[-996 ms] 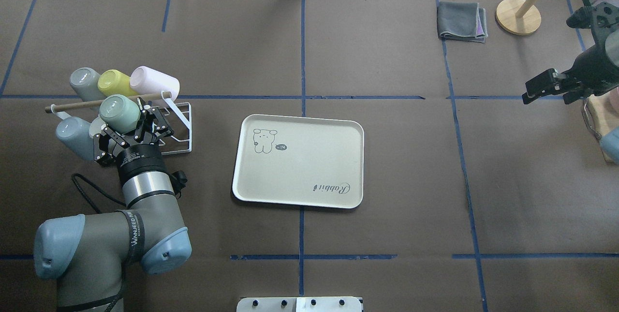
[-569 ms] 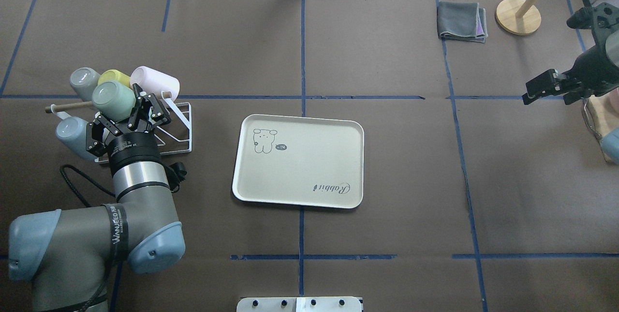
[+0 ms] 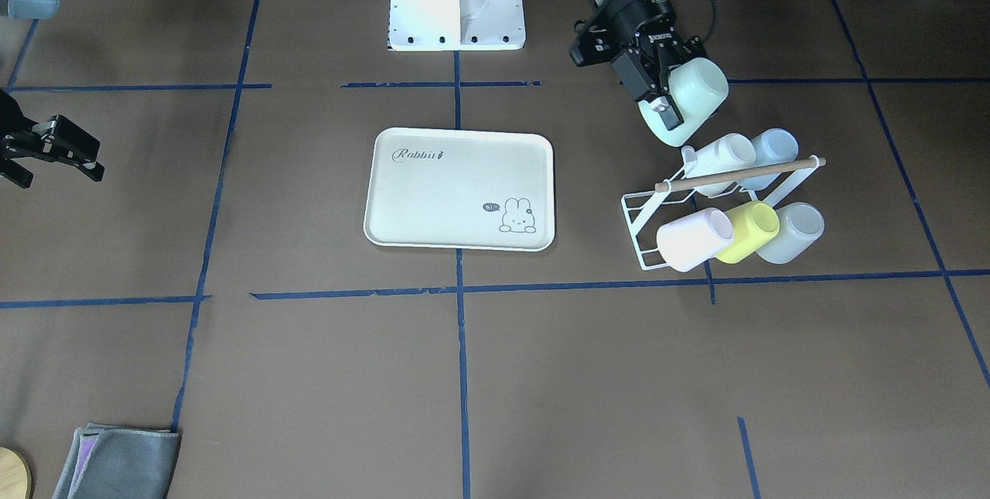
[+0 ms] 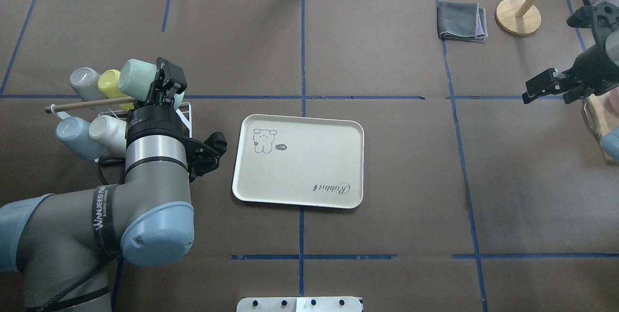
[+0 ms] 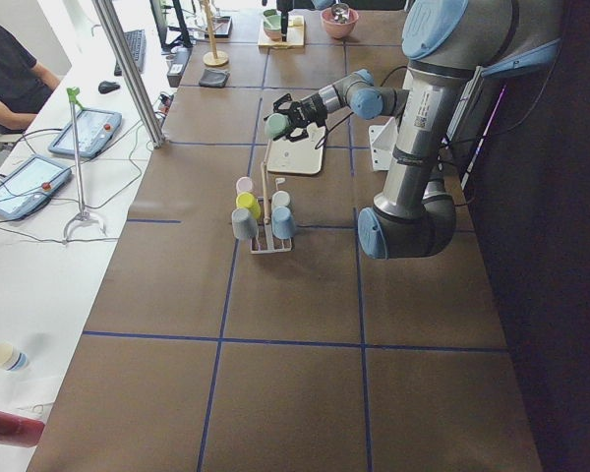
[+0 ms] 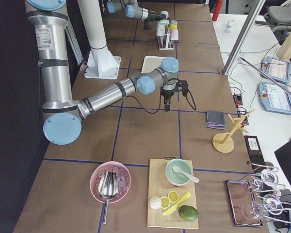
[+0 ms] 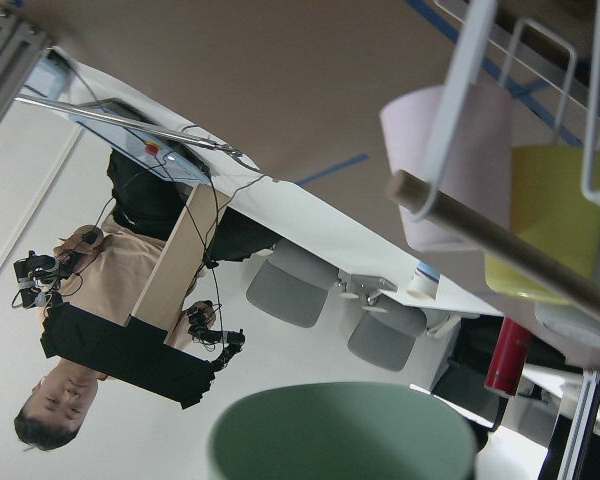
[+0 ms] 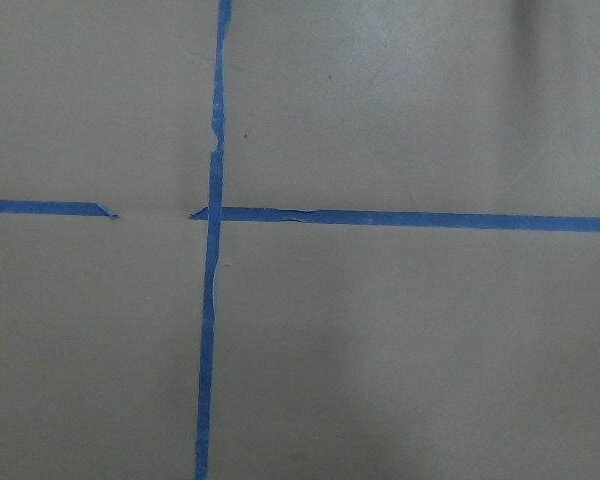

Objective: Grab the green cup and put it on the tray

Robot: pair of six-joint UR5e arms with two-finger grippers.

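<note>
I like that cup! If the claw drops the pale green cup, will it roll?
Probably: the small pale mint-green matte cylindrical cup is round-sided and held tilted sideways by the left claw. It seems light, since one pinch holds it aloft.

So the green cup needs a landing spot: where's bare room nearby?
The tray is bare all over, apart from its printed bunny. The table strip between tray and rack is free too. Crowded: the rack, five cups packed together, beside the held green cup.
</note>
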